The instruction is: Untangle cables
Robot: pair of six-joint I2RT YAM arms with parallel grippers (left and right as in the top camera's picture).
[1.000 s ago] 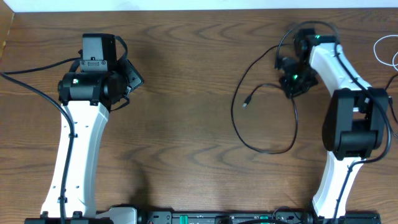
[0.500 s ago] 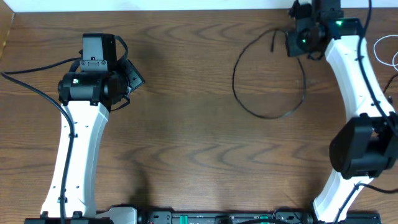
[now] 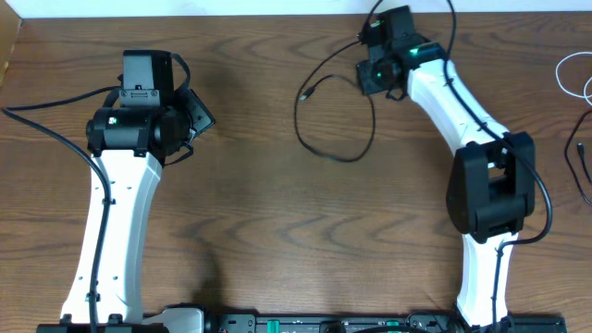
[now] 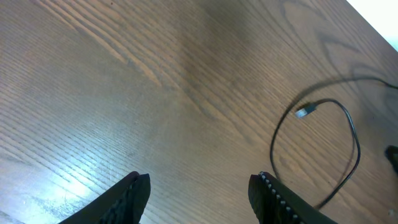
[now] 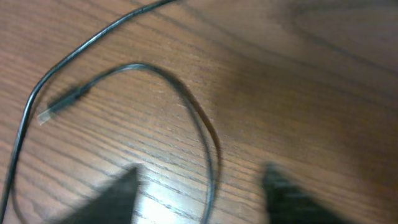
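Observation:
The black cable (image 3: 344, 159) lies in a loose loop at the back middle of the table, its plug (image 3: 309, 92) pointing left. My right gripper (image 3: 372, 85) hovers over the loop's right end, open. In the blurred right wrist view the black cable (image 5: 186, 99) runs on the wood between the spread fingers of the right gripper (image 5: 205, 193), untouched by either. The white cable (image 3: 562, 72) shows only at the far right edge. My left gripper (image 3: 199, 116) is open and empty over bare wood; from the left gripper (image 4: 199, 193) the black cable (image 4: 354, 143) lies ahead to the right.
A thin black cord end (image 3: 578, 148) hangs in at the right edge. Thick black arm wires (image 3: 46, 125) trail left of the left arm. The table's back edge (image 3: 277, 15) runs just behind the right gripper.
The right arm swept left along the back of the table, dragging the black cable with it. Its jaws, shut before, now stand open. The left arm stayed still.

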